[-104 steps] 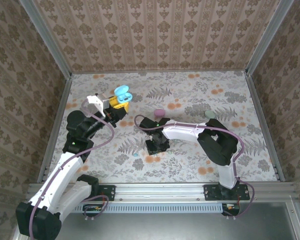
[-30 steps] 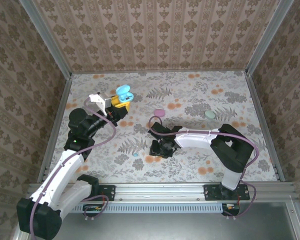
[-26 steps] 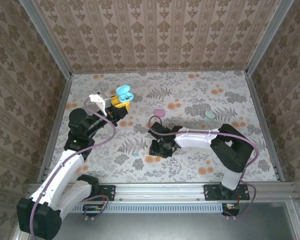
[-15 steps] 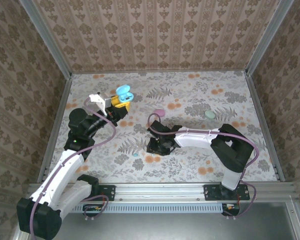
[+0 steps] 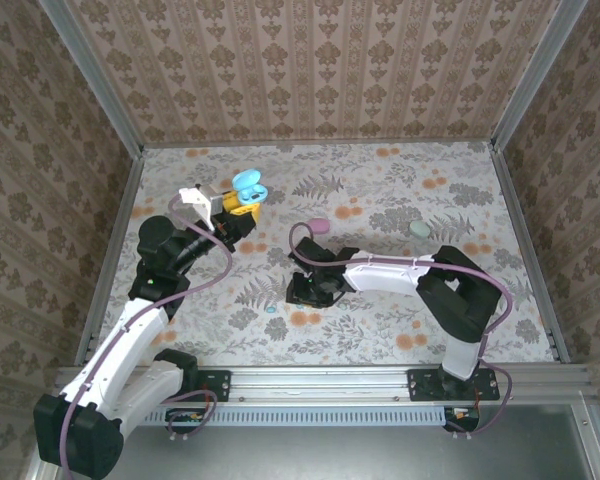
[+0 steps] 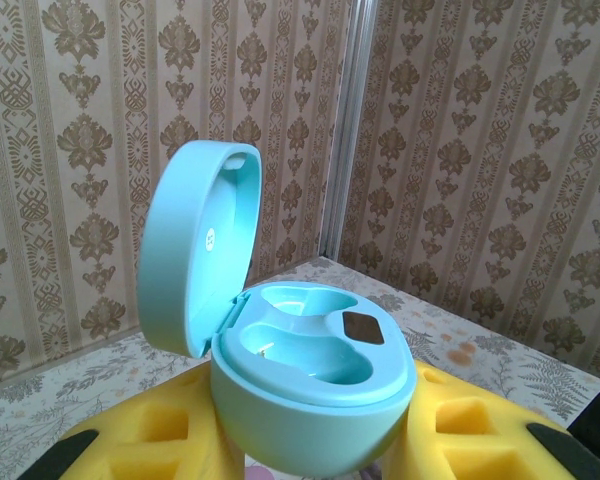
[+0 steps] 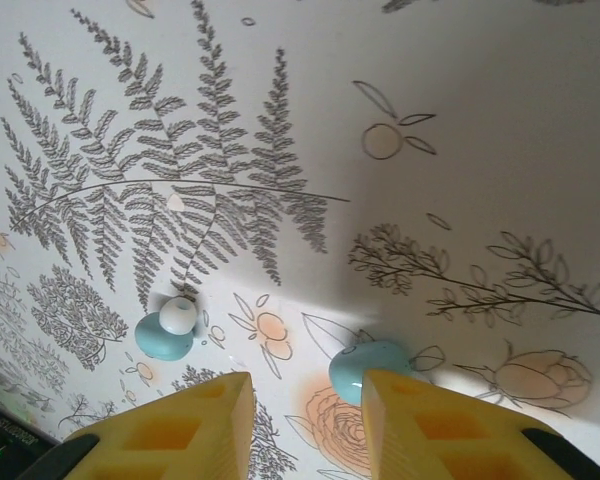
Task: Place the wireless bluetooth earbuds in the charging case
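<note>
Mint charging case [image 6: 315, 375], lid open, clamped in left gripper [image 6: 310, 445]; right gripper [image 7: 306, 392] parted, empty, beside teal earbud [image 7: 368, 362].

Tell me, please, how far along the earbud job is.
Done: the left gripper holds the blue charging case up with its lid open, but both wells are empty. In hand: the right gripper hangs open low over the mat, one blue earbud by its finger and a second earbud off to the side, neither gripped. Left: pick up both earbuds and seat them in the case.
</note>
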Available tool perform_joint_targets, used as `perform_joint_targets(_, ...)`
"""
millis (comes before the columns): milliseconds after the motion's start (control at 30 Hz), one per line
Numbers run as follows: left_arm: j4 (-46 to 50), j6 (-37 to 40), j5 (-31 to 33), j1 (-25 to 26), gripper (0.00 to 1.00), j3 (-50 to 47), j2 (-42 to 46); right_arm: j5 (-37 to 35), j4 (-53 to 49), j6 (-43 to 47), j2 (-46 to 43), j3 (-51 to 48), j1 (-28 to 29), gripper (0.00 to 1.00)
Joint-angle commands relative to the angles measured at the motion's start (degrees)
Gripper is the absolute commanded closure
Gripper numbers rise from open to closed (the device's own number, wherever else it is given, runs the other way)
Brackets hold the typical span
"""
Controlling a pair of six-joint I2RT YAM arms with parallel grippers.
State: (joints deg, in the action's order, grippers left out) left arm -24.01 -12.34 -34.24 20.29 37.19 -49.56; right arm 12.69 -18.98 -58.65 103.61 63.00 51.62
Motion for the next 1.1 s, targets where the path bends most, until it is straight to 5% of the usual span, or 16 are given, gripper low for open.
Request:
perform_joint_targets(0,-2.29,0.73,-0.59,0.44,0.71,2.36,-0.1,0.57,-2.78,1.92,0.91,2.09,0.75,0.64)
perform_joint_targets(300,-2.42,0.65,-0.57,0.47,0.71,2.35,-0.18,-6.77,-11.36,9.94,0.28,6.64,0.53,0.64)
perform_joint_targets(1067,-1.69,0.91,-0.35,0.62,0.71,2.53,0.26,-0.89,-17.89,25.14,10.05,13.69,-0.02,0.63)
